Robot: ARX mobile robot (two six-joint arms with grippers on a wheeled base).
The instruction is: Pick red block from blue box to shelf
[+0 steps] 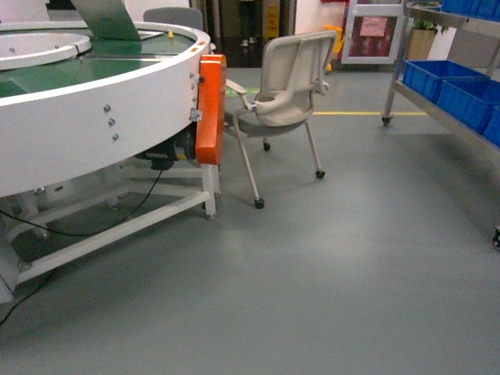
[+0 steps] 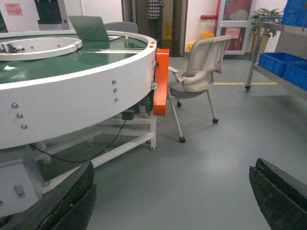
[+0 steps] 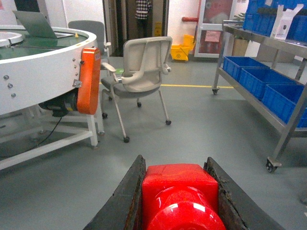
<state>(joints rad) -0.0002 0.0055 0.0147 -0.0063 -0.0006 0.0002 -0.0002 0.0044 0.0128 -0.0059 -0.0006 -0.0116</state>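
Observation:
My right gripper (image 3: 175, 163) is shut on the red block (image 3: 178, 191), a glossy red brick with its round stud facing the camera, filling the gap between the two dark fingers. It hangs above grey floor. The shelf (image 3: 249, 99) of shiny steel stands to the right, also in the head view (image 1: 426, 105) and the left wrist view (image 2: 254, 57). My left gripper (image 2: 173, 165) is open, its fingers (image 2: 72, 201) far apart with only floor between them. The blue boxes are on the shelf. Neither gripper shows in the head view.
A round white conveyor table (image 1: 94, 101) with an orange guard (image 1: 211, 109) fills the left. A beige wheeled chair (image 1: 285, 94) stands beside it. Dark blue crates (image 1: 461, 90) sit on the shelf's lower tier. Grey floor lies between table and shelf.

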